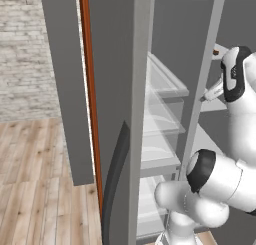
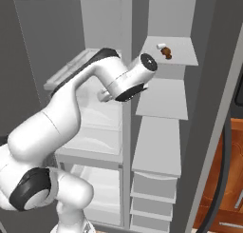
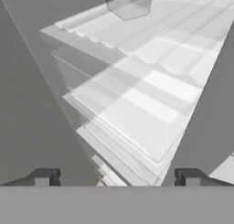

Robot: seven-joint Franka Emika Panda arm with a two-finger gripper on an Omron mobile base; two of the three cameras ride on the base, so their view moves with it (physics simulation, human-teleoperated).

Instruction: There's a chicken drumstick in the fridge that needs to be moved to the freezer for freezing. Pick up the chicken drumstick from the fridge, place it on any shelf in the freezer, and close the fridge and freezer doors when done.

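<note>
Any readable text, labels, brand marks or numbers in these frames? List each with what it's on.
None: no words, numbers or brand marks on the tall grey side-by-side unit, its opaque pale-grey shelf boards, the clear glass shelves, the white robot arm or the pale brick wall.

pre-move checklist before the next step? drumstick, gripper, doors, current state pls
1. Chicken drumstick lying on an opaque shelf in the freezer: ok.
2. Gripper open, nothing between the fingertips: ok.
3. Gripper out of the fridge: not ok; the hand view looks along the glass shelves.
4. Fridge and freezer doors shut: not ok; both compartments stand open, with one door swung out at the left.
5. Arm out of the doors' swing: not ok; it reaches in front of the open unit.
6. Drumstick steady on the shelf: cannot tell.
</note>
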